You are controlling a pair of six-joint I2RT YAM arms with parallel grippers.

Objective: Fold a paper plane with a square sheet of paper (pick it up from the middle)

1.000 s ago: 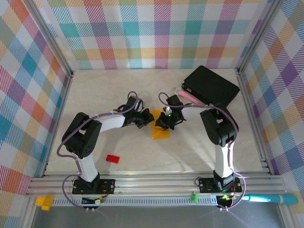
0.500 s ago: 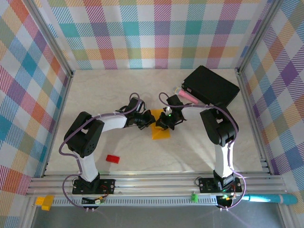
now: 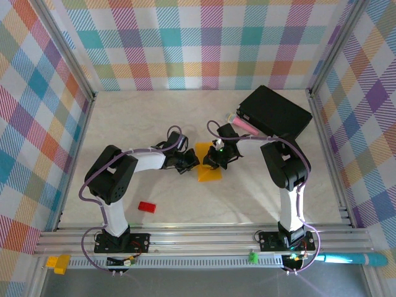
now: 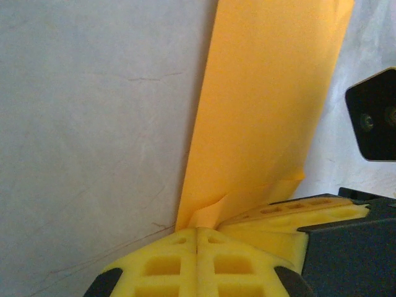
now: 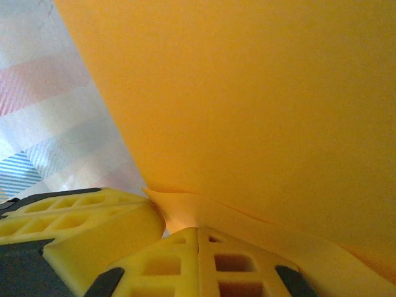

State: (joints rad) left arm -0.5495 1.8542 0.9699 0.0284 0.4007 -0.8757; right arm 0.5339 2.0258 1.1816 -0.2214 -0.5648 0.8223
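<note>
The square sheet of paper [image 3: 210, 172] is orange-yellow and folded, lying mid-table between the two arms. My left gripper [image 3: 190, 162] meets its left edge and my right gripper [image 3: 210, 162] is over its middle. In the left wrist view the yellow pads of the left gripper [image 4: 197, 230] are pressed together, with a crumpled edge of the paper [image 4: 266, 111] rising from their tips. In the right wrist view the right gripper [image 5: 198, 230] is likewise shut on a fold of the paper [image 5: 260, 93]. The two grippers almost touch. The paper plane is not finished yet.
A black box [image 3: 275, 111] sits at the back right with a pink stick [image 3: 244, 125] at its near-left edge. A small red block [image 3: 146, 206] lies front left. Checkered walls and metal rails [image 3: 204, 238] bound the table.
The left gripper has slid slightly toward the near edge along the paper's left side. The right arm and the paper have stayed almost still.
</note>
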